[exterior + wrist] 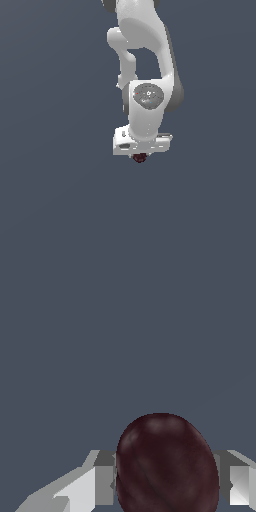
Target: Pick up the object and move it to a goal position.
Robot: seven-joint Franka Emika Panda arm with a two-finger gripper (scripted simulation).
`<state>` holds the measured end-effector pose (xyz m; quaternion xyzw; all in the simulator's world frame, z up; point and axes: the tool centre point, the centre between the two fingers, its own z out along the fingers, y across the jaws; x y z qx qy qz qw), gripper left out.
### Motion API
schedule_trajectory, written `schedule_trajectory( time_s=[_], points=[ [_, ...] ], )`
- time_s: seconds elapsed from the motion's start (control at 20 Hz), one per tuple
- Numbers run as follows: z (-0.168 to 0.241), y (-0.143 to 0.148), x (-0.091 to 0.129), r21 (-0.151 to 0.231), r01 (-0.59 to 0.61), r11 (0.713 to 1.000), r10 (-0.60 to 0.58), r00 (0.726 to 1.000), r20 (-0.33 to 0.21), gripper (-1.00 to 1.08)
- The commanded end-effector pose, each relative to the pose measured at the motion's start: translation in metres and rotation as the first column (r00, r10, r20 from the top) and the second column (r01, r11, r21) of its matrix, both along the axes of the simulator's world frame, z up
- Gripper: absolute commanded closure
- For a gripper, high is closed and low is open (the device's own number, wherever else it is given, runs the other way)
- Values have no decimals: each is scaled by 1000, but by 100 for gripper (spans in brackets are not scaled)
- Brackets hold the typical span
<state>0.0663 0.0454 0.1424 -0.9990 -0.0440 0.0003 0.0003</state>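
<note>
The object (140, 158) is a tiny dark red, roundish blob that pokes out just under the white hand of my gripper (141, 151) in the middle of the exterior view. In the wrist view the object (167, 466) looms large between the two grey fingers (104, 478), which press against its two sides. My gripper (166, 483) is shut on the object. In the exterior view the hand hides the fingers. The arm reaches down from the top of that view.
A plain, dark blue-grey surface (50, 200) fills the background of both views. No other object, container or edge shows.
</note>
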Motion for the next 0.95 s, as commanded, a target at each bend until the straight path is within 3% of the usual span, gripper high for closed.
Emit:
schedule_trajectory(
  time_s=[0.0,0.45,0.9],
  points=[
    [8,-2,13,0,0,1000,0,1000,0,108],
    [25,-6,40,0,0,1000,0,1000,1,108],
    [30,-7,48,0,0,1000,0,1000,1,108]
  ],
)
